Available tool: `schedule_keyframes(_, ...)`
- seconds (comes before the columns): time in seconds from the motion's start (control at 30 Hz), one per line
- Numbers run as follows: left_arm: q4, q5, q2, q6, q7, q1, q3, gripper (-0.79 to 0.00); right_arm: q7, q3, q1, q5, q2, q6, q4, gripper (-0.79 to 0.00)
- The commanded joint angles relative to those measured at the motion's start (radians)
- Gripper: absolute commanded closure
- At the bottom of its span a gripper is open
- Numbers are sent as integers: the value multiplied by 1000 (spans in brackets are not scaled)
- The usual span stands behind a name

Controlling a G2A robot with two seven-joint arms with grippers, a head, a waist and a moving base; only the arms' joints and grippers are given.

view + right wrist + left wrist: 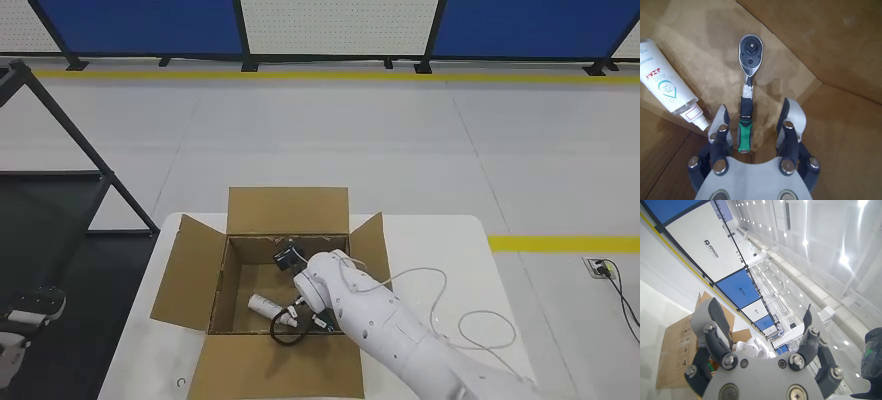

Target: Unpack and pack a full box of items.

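The ratchet wrench (747, 79) lies on the floor of the cardboard box (829, 37), green handle lined up between the wide jaws of my right gripper (755, 108); I'd lower straight and close, clear of the alcohol bottle (668, 85). The box sits on a white table (440, 250); outside it my left gripper (762, 306), jaws wide, faces the hall ceiling (829, 247).

bottle (668, 83) cut off at edge; box (288, 210) floor partly hidden, under right arm (380, 325)

Pale grey floor (400, 140) with yellow lines (300, 73); blue and white partition panels (140, 25); black metal rack (50, 200); white ceiling (819, 228), round lights (805, 242).
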Motion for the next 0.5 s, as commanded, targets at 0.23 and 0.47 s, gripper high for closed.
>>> schedule_keyframes(0.23,4,3,-3,-1,-1,-4,-2,-785,-22,10,15,18,-52,-50,113,-357)
schedule_keyframes(0.47,9,3,-7,-4,2,-1,-5,-785,-40,15,23,21,-89,-79,194,-342)
